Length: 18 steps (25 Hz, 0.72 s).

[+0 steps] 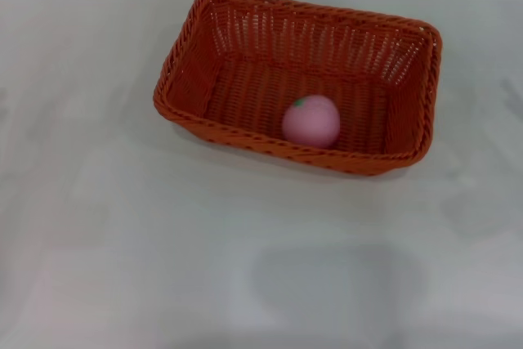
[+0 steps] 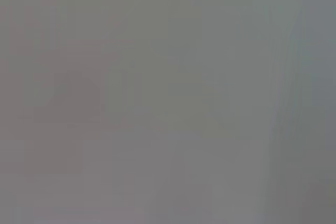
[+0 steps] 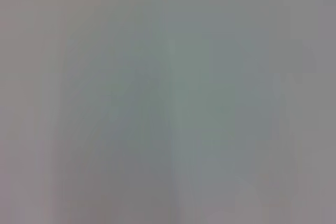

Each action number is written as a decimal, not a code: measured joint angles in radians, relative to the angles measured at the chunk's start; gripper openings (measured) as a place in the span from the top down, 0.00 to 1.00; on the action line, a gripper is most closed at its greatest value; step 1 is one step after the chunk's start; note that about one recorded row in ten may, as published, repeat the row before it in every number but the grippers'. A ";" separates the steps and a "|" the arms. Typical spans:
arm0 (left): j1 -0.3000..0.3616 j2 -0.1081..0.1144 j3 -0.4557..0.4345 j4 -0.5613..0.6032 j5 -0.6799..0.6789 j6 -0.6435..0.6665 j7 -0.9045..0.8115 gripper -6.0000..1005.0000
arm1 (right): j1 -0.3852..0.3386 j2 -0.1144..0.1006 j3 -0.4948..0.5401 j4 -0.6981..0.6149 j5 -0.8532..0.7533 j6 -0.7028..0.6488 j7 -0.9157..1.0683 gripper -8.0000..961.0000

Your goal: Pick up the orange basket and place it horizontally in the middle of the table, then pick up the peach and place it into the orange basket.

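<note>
Peach [image 1: 311, 121] sits inside orange basket [image 1: 298, 79] near tabletop [image 1: 122, 243] far edge – both steps look done. Neither gripper seen – grip unknown. Next: nothing left.

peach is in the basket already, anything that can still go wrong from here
Little, judging by the head view.
1. The orange basket sits a bit skewed on the table and toward its far side, so "horizontally in the middle" may count as only partly met.
2. The peach lies near the basket's front wall and might roll if the basket is nudged.
Neither pincer is in view.
</note>
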 joint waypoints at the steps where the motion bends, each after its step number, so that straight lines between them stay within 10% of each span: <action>1: 0.007 -0.001 0.000 0.005 -0.020 -0.001 0.020 0.32 | -0.005 0.000 0.012 0.017 0.000 0.007 -0.025 0.11; 18: 0.021 -0.002 0.001 0.202 -0.315 -0.087 0.334 0.32 | -0.022 0.000 0.056 0.140 -0.001 0.020 -0.200 0.11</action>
